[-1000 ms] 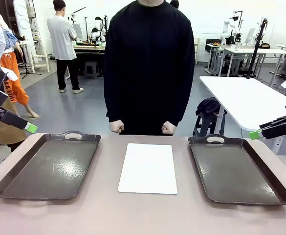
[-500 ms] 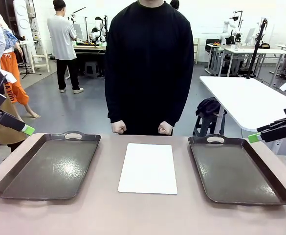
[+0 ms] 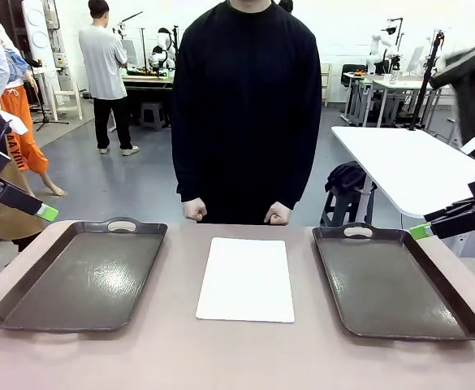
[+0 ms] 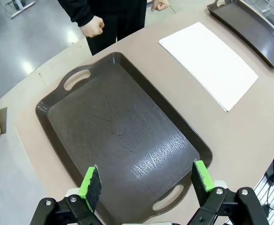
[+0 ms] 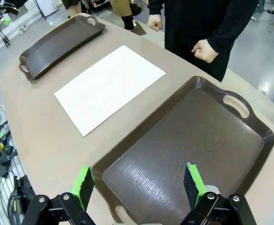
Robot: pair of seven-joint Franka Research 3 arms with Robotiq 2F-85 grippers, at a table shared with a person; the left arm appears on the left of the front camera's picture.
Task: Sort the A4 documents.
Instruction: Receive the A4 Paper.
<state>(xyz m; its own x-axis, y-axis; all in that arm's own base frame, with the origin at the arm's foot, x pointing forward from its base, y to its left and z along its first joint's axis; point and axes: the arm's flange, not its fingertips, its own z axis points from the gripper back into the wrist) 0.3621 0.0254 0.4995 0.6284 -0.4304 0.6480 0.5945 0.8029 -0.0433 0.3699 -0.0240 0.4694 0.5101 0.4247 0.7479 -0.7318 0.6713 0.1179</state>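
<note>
Plain white A4 paper sheets flat on the counter between dark brown handled trays, handy for either side. Left gripper, right gripper hovering, fingers wide apart, empty.

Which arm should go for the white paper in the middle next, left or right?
Right, but only narrowly. Both grippers are open and empty. In the front view the right gripper hangs lower and looks slightly nearer the A4 documents than the left gripper, which is raised off to the side.
</note>
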